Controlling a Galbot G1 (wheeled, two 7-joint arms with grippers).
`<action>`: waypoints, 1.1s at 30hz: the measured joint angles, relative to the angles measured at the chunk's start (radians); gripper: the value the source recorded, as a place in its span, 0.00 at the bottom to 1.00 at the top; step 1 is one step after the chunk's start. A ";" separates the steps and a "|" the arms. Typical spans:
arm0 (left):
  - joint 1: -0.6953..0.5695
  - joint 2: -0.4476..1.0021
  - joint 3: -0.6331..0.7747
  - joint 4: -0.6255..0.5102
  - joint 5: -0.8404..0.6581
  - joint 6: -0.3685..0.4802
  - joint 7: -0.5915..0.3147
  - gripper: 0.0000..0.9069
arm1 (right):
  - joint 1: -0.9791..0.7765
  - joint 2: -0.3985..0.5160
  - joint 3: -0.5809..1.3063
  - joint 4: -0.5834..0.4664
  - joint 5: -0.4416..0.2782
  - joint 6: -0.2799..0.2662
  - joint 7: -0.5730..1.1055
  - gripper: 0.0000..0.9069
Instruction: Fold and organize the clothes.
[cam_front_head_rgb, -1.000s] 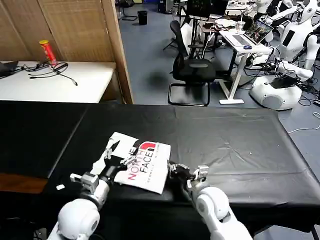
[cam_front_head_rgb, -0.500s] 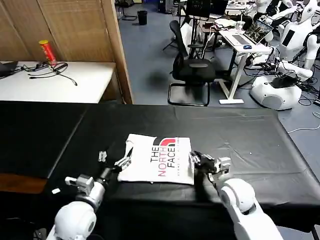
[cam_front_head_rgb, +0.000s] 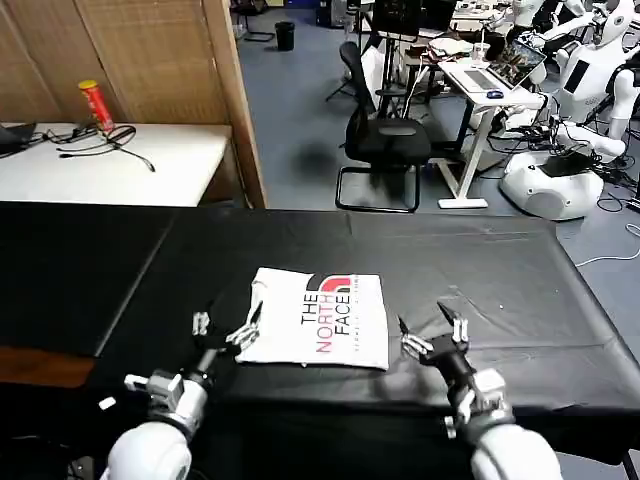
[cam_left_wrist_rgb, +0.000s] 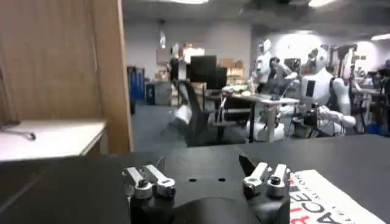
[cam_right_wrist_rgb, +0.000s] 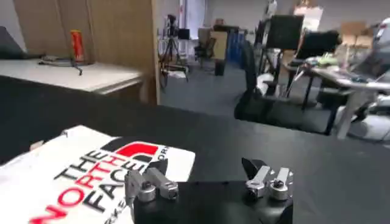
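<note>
Folded white T-shirt (cam_front_head_rgb: 318, 318) lies flat on the black counter (cam_front_head_rgb: 480, 270), printed side up, with "THE NORTH FACE" lettering and a red logo showing. Left hand (cam_front_head_rgb: 222, 329) sits just beside the shirt's left edge, fingers spread wide and holding nothing; the left wrist view shows the shirt's printed edge just past one fingertip. Right hand (cam_front_head_rgb: 432, 332) hovers off the shirt's right edge, a little apart from it, fingers also wide and holding nothing.
</note>
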 joint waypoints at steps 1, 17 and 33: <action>0.007 0.003 0.000 -0.007 0.001 0.003 -0.009 0.97 | -0.026 0.009 -0.002 0.008 -0.021 0.035 0.023 0.97; 0.384 0.053 -0.030 -0.172 0.001 -0.064 -0.172 0.97 | -0.424 0.107 0.017 0.142 -0.162 0.307 0.212 0.97; 0.558 0.060 -0.092 -0.265 -0.015 -0.029 -0.211 0.97 | -0.593 0.140 -0.032 0.224 -0.129 0.238 0.307 0.97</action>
